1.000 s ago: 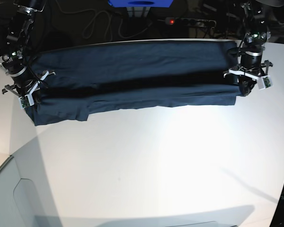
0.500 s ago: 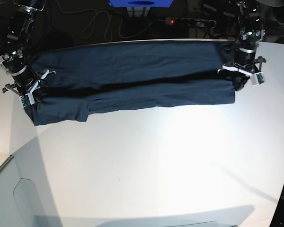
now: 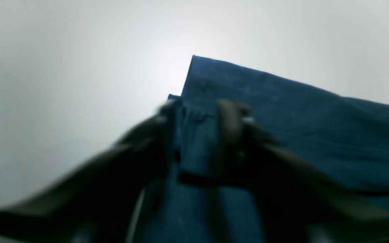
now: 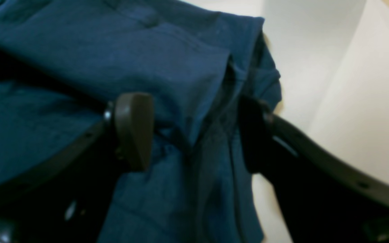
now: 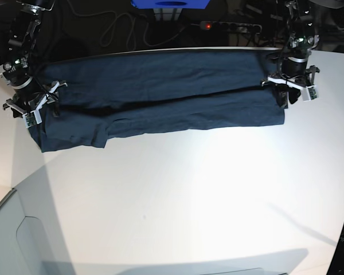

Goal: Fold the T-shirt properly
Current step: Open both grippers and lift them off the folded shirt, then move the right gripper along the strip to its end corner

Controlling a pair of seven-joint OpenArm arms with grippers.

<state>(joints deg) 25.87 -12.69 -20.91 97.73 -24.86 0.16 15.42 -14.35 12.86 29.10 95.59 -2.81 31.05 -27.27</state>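
The T-shirt lies as a long dark navy band across the upper part of the base view, on the white table, stretched from the left edge to the upper right; it already looks doubled lengthwise, a dark crease running along its middle, so one long fold seems made; a sleeve flap still juts out at its lower left. The left gripper, at the upper right of the base view, has its fingers parted and opening, the cloth no longer pinched between them; the right gripper, at the upper left, stands wider, cloth bulging between its pads, and whether it truly clamps I cannot tell. Crosswise folds look still to come.
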